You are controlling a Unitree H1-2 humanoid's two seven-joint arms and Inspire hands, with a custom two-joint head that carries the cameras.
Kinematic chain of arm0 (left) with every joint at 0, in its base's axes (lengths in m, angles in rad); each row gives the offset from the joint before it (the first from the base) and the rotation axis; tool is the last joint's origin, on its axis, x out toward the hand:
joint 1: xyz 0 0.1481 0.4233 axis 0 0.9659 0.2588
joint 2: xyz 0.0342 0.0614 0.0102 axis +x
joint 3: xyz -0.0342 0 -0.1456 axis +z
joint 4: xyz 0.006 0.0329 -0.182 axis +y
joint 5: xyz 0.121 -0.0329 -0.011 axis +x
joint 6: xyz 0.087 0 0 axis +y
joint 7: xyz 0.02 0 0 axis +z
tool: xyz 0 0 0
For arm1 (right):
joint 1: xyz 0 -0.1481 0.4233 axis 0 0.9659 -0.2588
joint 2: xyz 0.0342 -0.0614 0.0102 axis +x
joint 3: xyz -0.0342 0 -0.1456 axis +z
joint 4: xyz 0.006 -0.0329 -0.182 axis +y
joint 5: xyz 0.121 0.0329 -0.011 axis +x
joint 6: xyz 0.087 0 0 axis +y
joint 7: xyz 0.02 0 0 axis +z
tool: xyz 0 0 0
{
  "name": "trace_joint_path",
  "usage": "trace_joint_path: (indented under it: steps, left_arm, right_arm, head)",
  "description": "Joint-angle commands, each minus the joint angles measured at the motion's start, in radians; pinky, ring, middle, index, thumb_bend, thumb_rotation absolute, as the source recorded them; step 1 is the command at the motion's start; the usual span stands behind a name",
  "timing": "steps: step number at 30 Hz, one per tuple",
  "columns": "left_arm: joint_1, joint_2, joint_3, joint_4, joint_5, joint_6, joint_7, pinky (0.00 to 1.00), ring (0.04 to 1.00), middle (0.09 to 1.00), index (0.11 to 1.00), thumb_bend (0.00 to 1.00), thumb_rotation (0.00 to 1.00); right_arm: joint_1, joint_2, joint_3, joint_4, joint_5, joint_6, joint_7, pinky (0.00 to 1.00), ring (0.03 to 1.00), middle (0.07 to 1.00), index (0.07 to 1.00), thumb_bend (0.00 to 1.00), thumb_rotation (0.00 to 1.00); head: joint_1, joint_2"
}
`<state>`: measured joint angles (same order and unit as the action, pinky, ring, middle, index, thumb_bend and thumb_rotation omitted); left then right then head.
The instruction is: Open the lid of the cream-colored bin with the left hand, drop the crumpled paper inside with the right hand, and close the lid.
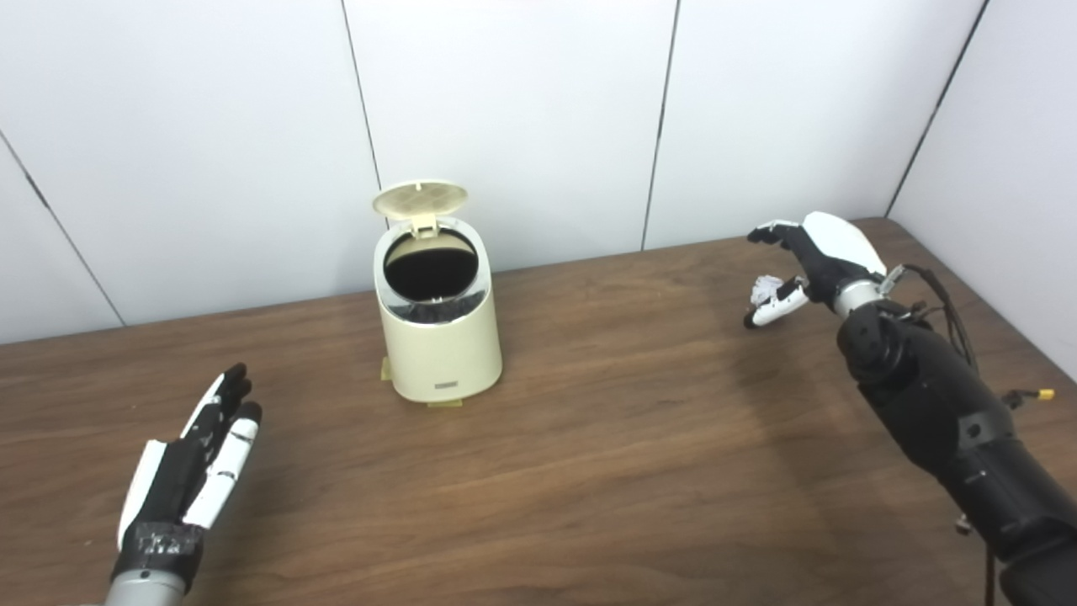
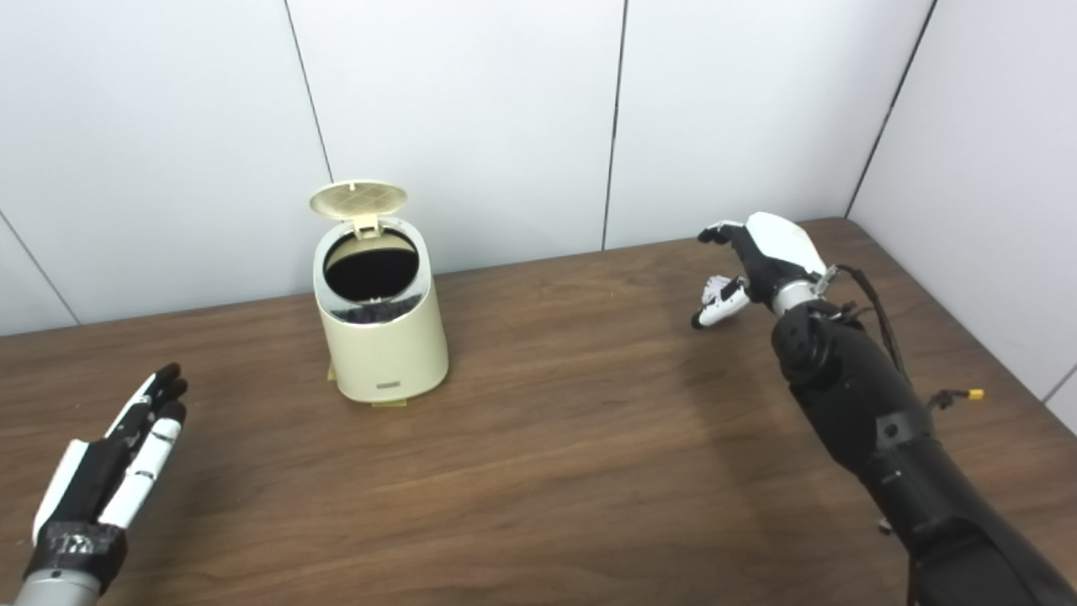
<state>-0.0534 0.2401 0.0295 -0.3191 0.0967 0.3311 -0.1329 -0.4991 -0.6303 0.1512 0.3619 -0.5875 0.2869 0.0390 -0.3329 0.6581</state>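
Nearest, the left hand [image 1: 189, 471] is held up over the brown wooden tabletop [image 1: 589, 438], its black-and-white fingers [image 1: 229, 396] stretched out straight and holding nothing. Farther back stands the cream-coloured cylindrical plastic bin [image 1: 437, 337], upright, its round hinged lid [image 1: 420, 199] tipped up and back so the dark inside shows. Well to its right, and apart from it, the right hand [image 1: 808, 261] is raised above the tabletop with fingers still open around a small white crumpled piece of paper [image 1: 766, 289]. White wall panels [image 1: 522, 109] rise behind.
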Motion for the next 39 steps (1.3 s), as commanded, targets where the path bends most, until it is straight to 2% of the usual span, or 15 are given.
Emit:
trace_joint_path:
  steps: [1,4,7,13,18,23,25,29,36,38,39]
  left_arm:
    - [-0.034,0.006,0.005,-0.027,-0.004,-0.012,0.003,1.0,0.988,0.962,1.0,0.36,0.7]
    - [-0.033,0.012,-0.004,-0.018,0.012,-0.016,0.005,1.0,0.982,0.957,1.0,0.33,0.69]
    - [-0.031,0.011,-0.009,-0.007,0.026,-0.025,0.01,1.0,0.976,0.95,1.0,0.33,0.68]
    - [-0.036,-0.005,-0.017,-0.015,0.038,-0.021,0.015,1.0,0.975,0.947,1.0,0.33,0.68]
    - [-0.043,-0.018,-0.021,-0.034,0.051,0.0,0.022,1.0,0.979,0.947,1.0,0.34,0.71]
    - [-0.04,-0.021,-0.025,-0.051,0.06,0.015,0.022,0.97,0.96,0.937,1.0,0.34,0.67]
    - [-0.037,-0.021,-0.027,-0.058,0.069,0.024,0.022,0.95,0.953,0.936,1.0,0.35,0.61]
    - [-0.031,-0.024,-0.027,-0.061,0.083,0.016,0.024,0.98,0.949,0.924,1.0,0.4,0.58]
    - [-0.026,-0.038,-0.024,-0.063,0.092,0.012,0.039,0.97,0.95,0.931,1.0,0.49,0.52]
    - [-0.027,-0.04,-0.024,-0.059,0.089,-0.001,0.04,0.98,0.953,0.932,1.0,0.5,0.53]
    - [-0.027,-0.041,-0.024,-0.06,0.089,-0.003,0.04,0.99,0.951,0.932,1.0,0.49,0.53]
  right_arm:
    - [-0.023,-0.052,-0.016,-0.021,-0.013,-0.013,-0.007,0.71,0.812,0.824,0.765,0.89,0.19]
    - [-0.015,-0.071,-0.023,-0.01,-0.001,-0.04,0.0,0.69,0.786,0.811,0.753,0.9,0.19]
    - [-0.014,-0.079,-0.021,-0.013,-0.003,-0.028,0.022,0.68,0.776,0.803,0.746,0.9,0.18]
    - [-0.04,-0.091,0.017,0.02,-0.04,-0.027,0.063,0.7,0.768,0.792,0.734,0.91,0.17]
    - [-0.063,-0.087,0.046,0.037,-0.058,-0.019,0.099,0.61,0.731,0.761,0.737,0.91,0.18]
    - [-0.073,-0.078,0.057,0.055,-0.061,-0.025,0.12,0.67,0.763,0.794,0.746,0.88,0.12]
    - [-0.076,-0.069,0.057,0.062,-0.06,-0.02,0.119,0.68,0.775,0.805,0.747,0.87,0.11]
    - [-0.084,-0.052,0.05,0.074,-0.046,-0.015,0.117,0.68,0.772,0.805,0.753,0.88,0.11]
    - [-0.084,-0.061,0.059,0.07,-0.059,-0.033,0.111,0.69,0.77,0.802,0.745,0.88,0.18]
    - [-0.08,-0.063,0.052,0.069,-0.052,-0.036,0.106,0.64,0.708,0.758,0.726,0.86,0.12]
    - [-0.076,-0.065,0.046,0.062,-0.048,-0.034,0.106,0.6,0.649,0.706,0.696,0.84,0.06]
  head:
    - [0.0,0.0]
    - [-0.007,0.003]
    - [-0.006,0.004]
    - [0.003,0.005]
    - [0.013,0.003]
    - [0.05,0.004]
    - [0.057,0.004]
    - [0.057,0.004]
    - [0.055,0.011]
    - [0.053,0.013]
    - [0.052,0.013]
